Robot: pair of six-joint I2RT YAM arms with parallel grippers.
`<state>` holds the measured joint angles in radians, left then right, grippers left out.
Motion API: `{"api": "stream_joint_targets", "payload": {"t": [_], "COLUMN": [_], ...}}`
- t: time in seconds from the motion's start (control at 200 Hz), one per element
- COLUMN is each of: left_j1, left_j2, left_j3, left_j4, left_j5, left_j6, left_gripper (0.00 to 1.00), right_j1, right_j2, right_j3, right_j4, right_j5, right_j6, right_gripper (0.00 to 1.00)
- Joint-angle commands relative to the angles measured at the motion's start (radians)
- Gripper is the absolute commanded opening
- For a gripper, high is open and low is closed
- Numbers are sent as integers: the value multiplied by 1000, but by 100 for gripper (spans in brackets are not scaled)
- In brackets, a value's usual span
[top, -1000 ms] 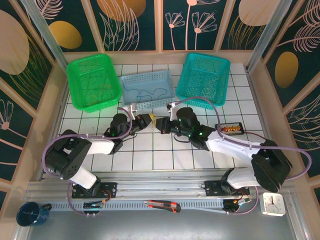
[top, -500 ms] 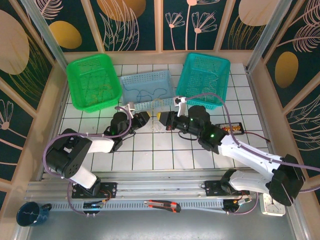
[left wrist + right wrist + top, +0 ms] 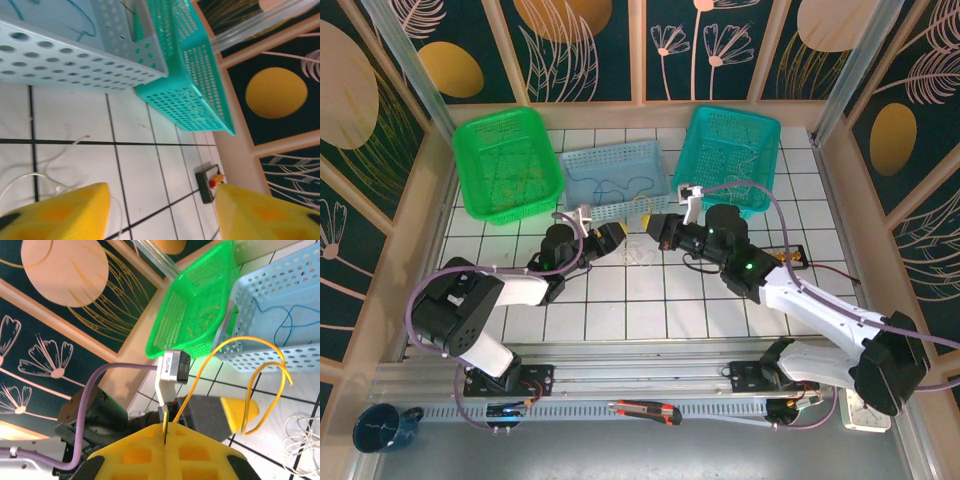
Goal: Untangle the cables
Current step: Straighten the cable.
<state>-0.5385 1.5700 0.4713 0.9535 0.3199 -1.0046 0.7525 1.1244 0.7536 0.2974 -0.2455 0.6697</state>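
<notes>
Right gripper [image 3: 165,432] pinches yellow cable [image 3: 235,342] (left gripper [image 3: 160,210] gapes near white cable [image 3: 30,177])

At the back of the white tiled table [image 3: 620,320], a green perforated plastic basket [image 3: 463,170] is set left, a pale blue perforated plastic basket [image 3: 620,207] in the middle, and a teal perforated plastic basket [image 3: 770,160] right. A thin white cable [image 3: 638,252] is laid on the tiles before the middle basket.

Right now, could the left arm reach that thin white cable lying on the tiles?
Probably yes. The white cable lies loose on the tiles right beside the left pincer, whose jaws stand open; nothing sits between them.
</notes>
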Motion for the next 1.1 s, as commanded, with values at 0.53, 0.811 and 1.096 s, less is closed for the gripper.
{"api": "stream_joint_targets", "payload": {"t": [0.53,0.811,1.096], "left_j1": [-20,-30,-51], "left_j2": [44,53,86], "left_j3": [46,89,132], "left_j4": [423,481,488], "left_j5": [120,81,74], "left_j6": [-339,-422,-437], "left_gripper": [74,73,64], "right_j1": [-84,-84,-82], "right_j2": [50,82,93], "right_j3": [-86,-105,-114], "right_j4": [401,483,520], "right_j5": [-194,-219,-232], "right_j6": [280,328,345], "right_gripper": [0,0,0]}}
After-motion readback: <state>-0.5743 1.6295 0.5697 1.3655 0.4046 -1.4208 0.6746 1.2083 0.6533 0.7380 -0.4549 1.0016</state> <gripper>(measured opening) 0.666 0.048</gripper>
